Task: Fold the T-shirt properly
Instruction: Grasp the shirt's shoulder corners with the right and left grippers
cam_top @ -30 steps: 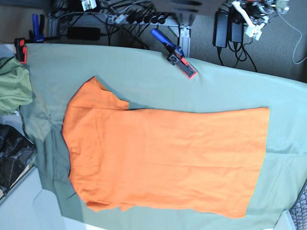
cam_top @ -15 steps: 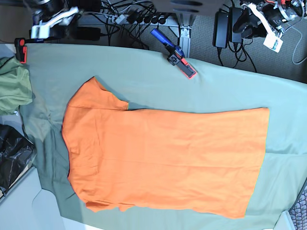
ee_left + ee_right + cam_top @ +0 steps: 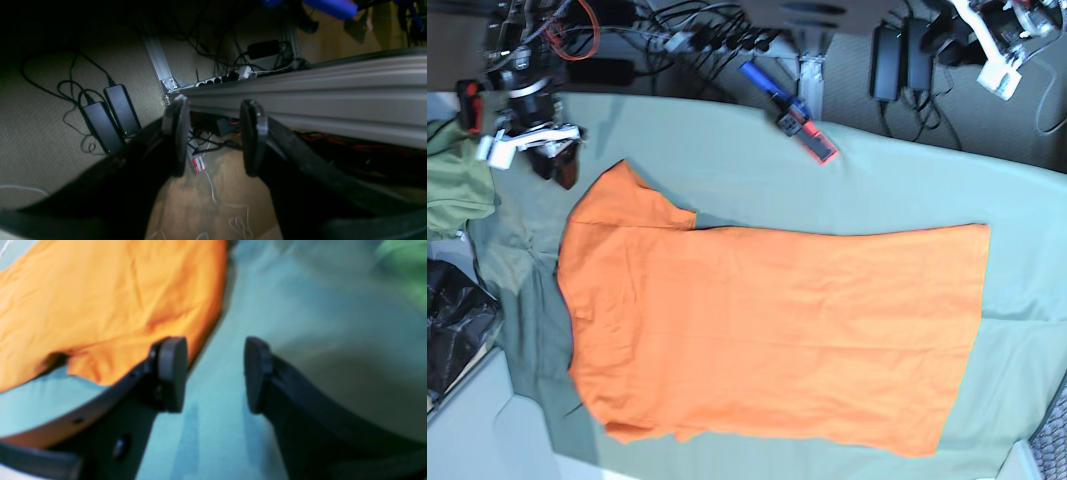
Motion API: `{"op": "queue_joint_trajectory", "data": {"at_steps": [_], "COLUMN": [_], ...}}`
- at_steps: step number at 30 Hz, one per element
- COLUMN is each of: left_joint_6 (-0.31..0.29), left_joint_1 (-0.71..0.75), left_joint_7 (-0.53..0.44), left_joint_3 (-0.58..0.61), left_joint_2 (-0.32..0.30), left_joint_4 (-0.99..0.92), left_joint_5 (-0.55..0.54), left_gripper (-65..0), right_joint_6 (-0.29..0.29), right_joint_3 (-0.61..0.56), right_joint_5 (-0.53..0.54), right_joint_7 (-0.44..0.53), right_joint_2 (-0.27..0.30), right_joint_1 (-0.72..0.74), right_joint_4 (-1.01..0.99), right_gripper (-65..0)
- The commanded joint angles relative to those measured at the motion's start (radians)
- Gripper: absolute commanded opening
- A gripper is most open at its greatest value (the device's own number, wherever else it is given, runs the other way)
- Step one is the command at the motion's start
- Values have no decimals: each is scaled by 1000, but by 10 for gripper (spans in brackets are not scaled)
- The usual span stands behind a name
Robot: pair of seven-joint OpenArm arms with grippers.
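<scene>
The orange T-shirt (image 3: pixel 767 330) lies flat on the sage-green cloth (image 3: pixel 907 190) covering the table, its long axis running across the base view: collar and sleeves toward the right end effector (image 3: pixel 555 166), hem toward the far side. That end effector hovers just beyond the upper sleeve, jaws parted and holding nothing, the shirt's edge beside one finger (image 3: pixel 168 373). The left end effector (image 3: pixel 215 136) is off the table over cables and power bricks (image 3: pixel 110 116), likewise parted and holding nothing.
</scene>
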Motion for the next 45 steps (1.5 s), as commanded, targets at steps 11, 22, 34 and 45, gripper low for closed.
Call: {"op": "queue_joint_trajectory", "data": {"at_steps": [11,22,34,45], "left_joint_6": [-23,-23,65,66], "left_joint_1": [63,34,-291,-649], "left_joint_7": [-8,-17,-11,0], "left_joint_3": [-77,-157,-174,-113], "left_joint_2": [-6,-7,-72,-68], "left_joint_4": [18,42,11,-373], "left_joint_5": [-16,-126,-140,-178], "left_gripper": [-368,-253,-253,-253], "right_joint_6": [-63,-62,-60,-59], "right_joint_3": [-97,-145,-143,-143], "right_joint_5": [40,-71,-160,-212], "right_joint_7": [2,28,48,48], "right_joint_2": [-121,-184,-179,-179], "right_joint_1": [97,97,97,93], "right_joint_4": [-92,-91,-82,-82], "right_gripper": [-370,-524,-650,-650]}}
